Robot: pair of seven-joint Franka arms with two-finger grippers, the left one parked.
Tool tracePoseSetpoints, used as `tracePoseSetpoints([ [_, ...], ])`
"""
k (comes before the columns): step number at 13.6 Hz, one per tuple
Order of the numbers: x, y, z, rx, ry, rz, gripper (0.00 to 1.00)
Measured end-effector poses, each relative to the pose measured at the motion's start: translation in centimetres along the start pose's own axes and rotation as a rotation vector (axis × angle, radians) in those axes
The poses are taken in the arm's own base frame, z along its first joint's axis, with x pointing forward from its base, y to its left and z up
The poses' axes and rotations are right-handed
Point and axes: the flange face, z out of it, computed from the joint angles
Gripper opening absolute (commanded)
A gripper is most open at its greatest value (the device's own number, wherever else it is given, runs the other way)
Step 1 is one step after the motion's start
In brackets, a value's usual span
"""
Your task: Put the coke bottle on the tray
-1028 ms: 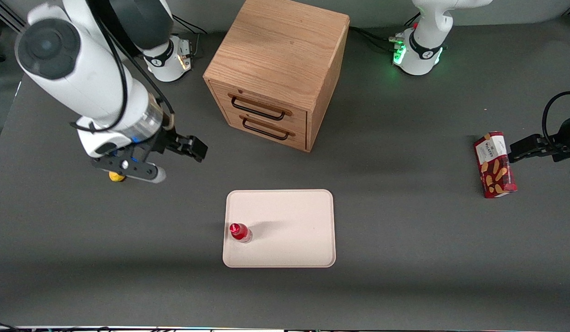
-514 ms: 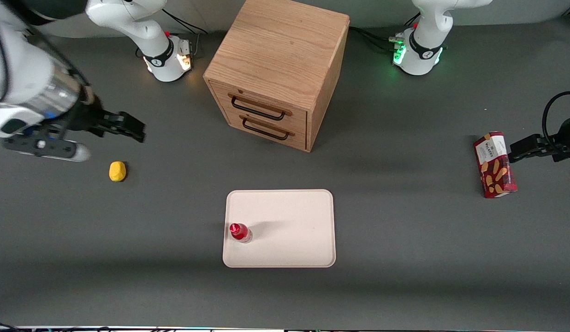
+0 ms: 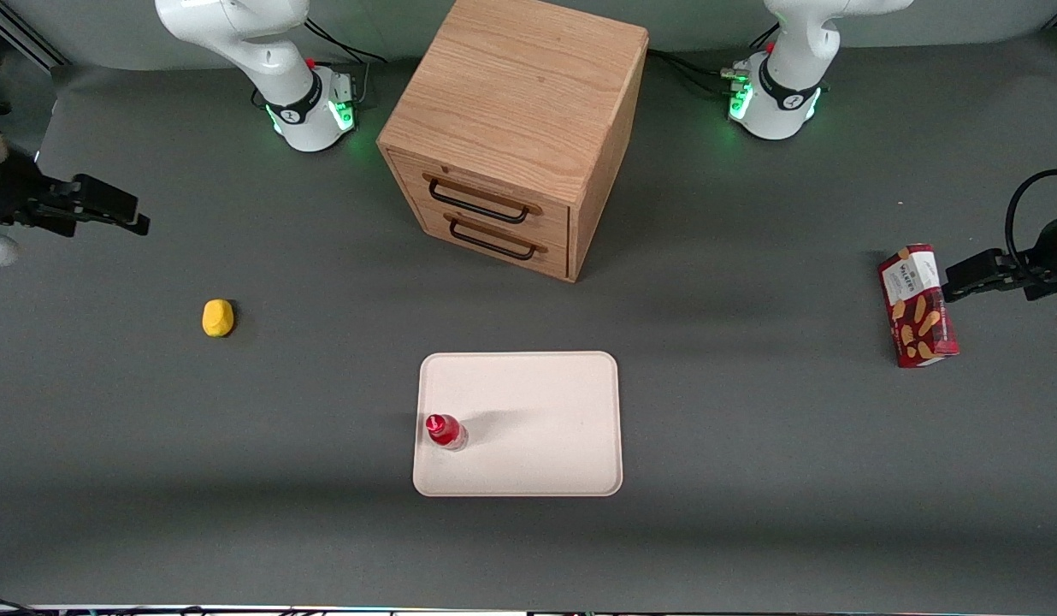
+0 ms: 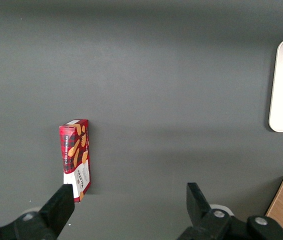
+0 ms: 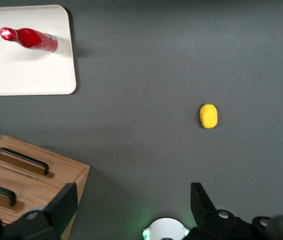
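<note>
While one coke bottle tops one tray, hand gapes.

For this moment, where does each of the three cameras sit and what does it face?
Front view: high, facing both arm bases, looking down on tray, coke bottle; gripper at the working arm's end.
Right wrist view: looks down past its open fingers at bottle, lemon, cabinet.
Left wrist view: down at biscuit box.
All three show the tray.

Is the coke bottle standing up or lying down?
Standing up. The bottle stands on the tray, cap on top. The gripper, open, is away at the table's edge.
</note>
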Motion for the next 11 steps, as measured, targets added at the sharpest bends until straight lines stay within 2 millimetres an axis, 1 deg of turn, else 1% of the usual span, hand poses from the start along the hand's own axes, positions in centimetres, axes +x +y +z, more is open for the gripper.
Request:
tracePoseSetpoints([
  [3, 1.0, 3.9, 1.2, -0.003, 0.023, -0.048, 1.00],
  [5, 1.8, 5.5, 2.5, -0.005, 0.052, -0.077, 1.00],
  [6, 2.1, 5.7, 3.1, -0.006, 0.066, -0.084, 1.00],
  [8, 2.1, 4.9, 3.8, -0.007, 0.077, -0.100, 1.00],
  [11, 2.0, 3.3, 3.7, -0.010, 0.100, -0.077, 1.00],
])
